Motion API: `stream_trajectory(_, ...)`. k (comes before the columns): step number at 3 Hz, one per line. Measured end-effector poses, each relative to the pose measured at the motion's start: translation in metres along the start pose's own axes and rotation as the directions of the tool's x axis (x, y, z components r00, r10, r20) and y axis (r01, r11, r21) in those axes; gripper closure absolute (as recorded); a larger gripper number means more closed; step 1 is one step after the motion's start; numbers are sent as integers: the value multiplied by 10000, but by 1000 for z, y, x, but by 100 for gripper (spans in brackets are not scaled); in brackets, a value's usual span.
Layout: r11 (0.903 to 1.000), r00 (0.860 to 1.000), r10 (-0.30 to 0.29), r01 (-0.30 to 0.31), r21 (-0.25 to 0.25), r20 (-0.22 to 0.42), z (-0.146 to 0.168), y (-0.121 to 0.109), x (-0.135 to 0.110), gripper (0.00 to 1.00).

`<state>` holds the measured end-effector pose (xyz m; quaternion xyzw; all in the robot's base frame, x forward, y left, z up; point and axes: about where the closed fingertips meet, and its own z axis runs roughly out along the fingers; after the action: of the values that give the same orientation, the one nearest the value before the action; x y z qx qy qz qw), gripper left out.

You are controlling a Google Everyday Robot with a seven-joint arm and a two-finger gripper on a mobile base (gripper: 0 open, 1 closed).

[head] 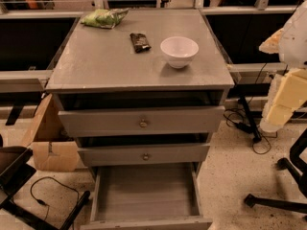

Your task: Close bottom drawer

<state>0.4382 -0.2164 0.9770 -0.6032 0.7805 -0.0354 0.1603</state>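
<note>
The grey cabinet (96,66) stands in the middle of the camera view with its three drawers one above the other. The bottom drawer (144,190) is pulled far out, showing its grey plank interior; its front panel (148,223) lies at the lower edge and its knob is out of view. The top drawer (142,121) and middle drawer (144,154) each stick out a little. My gripper (284,99) is at the right edge, pale yellow and white, raised beside the cabinet's right side and well away from the bottom drawer.
On the cabinet top are a white bowl (179,51), a green bag (104,17) and a dark packet (139,41). A cardboard box (50,147) and cables (43,190) lie at the left. Office chair legs (278,200) are at the right.
</note>
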Motion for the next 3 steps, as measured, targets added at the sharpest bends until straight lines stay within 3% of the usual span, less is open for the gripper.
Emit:
stream_trajectory(1,10000,10000,4,-4,2,-1,1,0,0,0)
stream_trajectory(2,9997,9997,245,-245,85,-67,31,11,17,0)
stream_trajectory(3,9949,9955,510,-437,909,-798,84,40,63,0)
